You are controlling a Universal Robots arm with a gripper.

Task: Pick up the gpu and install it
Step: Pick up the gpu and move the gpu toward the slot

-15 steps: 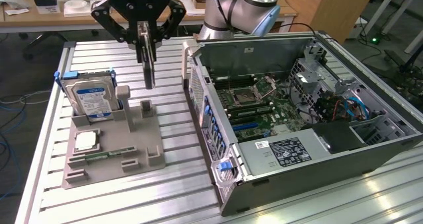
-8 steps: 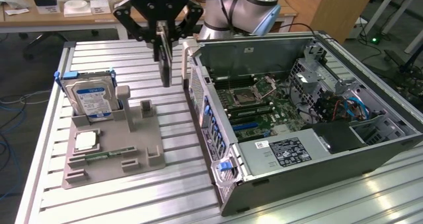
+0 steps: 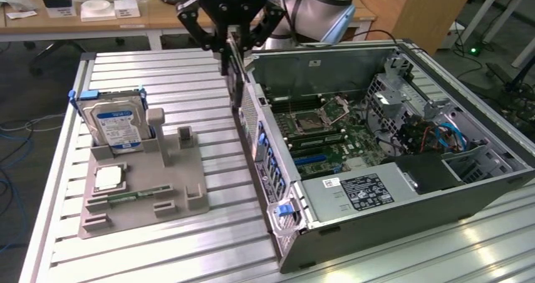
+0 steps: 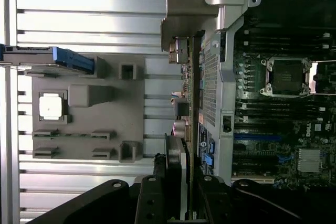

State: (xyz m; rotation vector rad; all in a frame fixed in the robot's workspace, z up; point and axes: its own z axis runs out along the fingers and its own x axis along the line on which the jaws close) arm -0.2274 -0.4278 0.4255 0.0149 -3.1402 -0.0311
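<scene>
Exterior view. A black multi-link gripper hangs from the arm, its fingers closed on the top edge of the gpu, a thin dark circuit card seen edge-on and held upright at the rear wall of the open grey metal computer case. Whether the card touches the wall cannot be told. The case lies on its side on the ribbed aluminium table, with the green motherboard exposed. At the exterior view's left, a grey plastic holder carries an upright silver hard drive with a blue-white label, a square silver processor chip and a small green memory stick.
</scene>
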